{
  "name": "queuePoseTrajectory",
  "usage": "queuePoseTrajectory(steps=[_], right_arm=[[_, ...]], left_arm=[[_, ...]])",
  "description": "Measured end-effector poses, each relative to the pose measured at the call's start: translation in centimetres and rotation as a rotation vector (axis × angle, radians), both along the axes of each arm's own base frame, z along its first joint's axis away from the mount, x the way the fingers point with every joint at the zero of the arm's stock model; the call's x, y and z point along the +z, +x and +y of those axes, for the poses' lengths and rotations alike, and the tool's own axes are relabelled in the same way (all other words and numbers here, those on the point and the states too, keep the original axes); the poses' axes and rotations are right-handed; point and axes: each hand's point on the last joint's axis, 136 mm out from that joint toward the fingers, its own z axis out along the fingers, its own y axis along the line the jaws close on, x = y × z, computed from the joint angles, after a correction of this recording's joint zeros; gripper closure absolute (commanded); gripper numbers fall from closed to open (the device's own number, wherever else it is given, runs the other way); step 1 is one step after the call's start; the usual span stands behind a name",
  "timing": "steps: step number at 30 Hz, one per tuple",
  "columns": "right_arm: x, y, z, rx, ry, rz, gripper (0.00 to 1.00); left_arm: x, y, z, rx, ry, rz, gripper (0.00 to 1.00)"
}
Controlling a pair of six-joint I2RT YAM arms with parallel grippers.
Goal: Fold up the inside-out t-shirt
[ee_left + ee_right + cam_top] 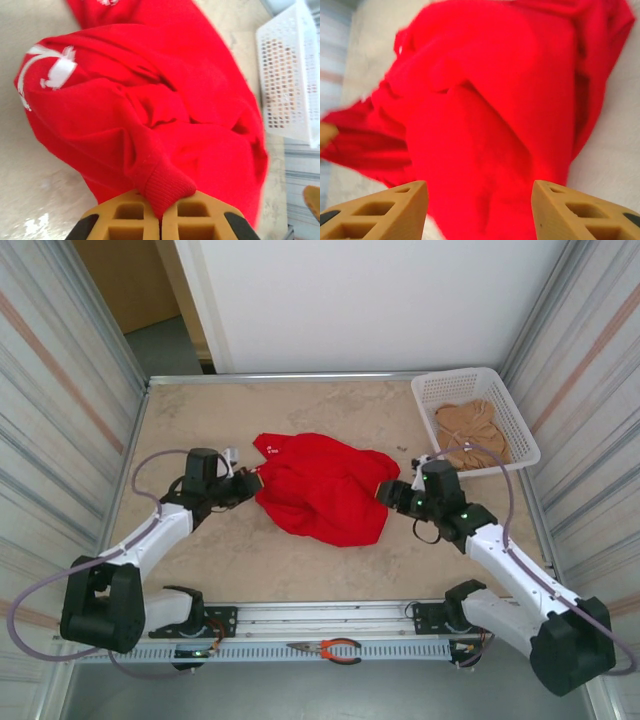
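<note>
With left tool clamped on the ribbed edge of the inside-out t-shirt bunched on the table and right tool parted at its opposite side, pinch an edge there, then spread evenly.

In the right wrist view the shirt is blurred and runs off the top and bottom edges. The bottom edge also cuts the fingers of the right gripper. In the left wrist view the basket is cut off at the right. The end of the cuff is hidden where the left gripper pinches it. In the top view, the print is too small to read.
</note>
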Motion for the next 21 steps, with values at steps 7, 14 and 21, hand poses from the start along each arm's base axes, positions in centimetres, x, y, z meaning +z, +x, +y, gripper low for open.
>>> queuePoseTrajectory(steps=[7,14,21], right_arm=[[5.7,-1.1,10.4,0.283,-0.054,-0.149,0.45],[2.9,-0.3,17.6,0.383,-0.210,-0.168,0.41],[2.8,4.0,18.2,0.278,-0.291,-0.218,0.40]], left_arm=[[7.3,0.6,-2.6,-0.077,-0.057,-0.168,1.00],[11.5,-0.1,-4.0,-0.122,-0.084,-0.238,1.00],[12.3,-0.5,-4.1,-0.131,-0.087,-0.237,1.00]])
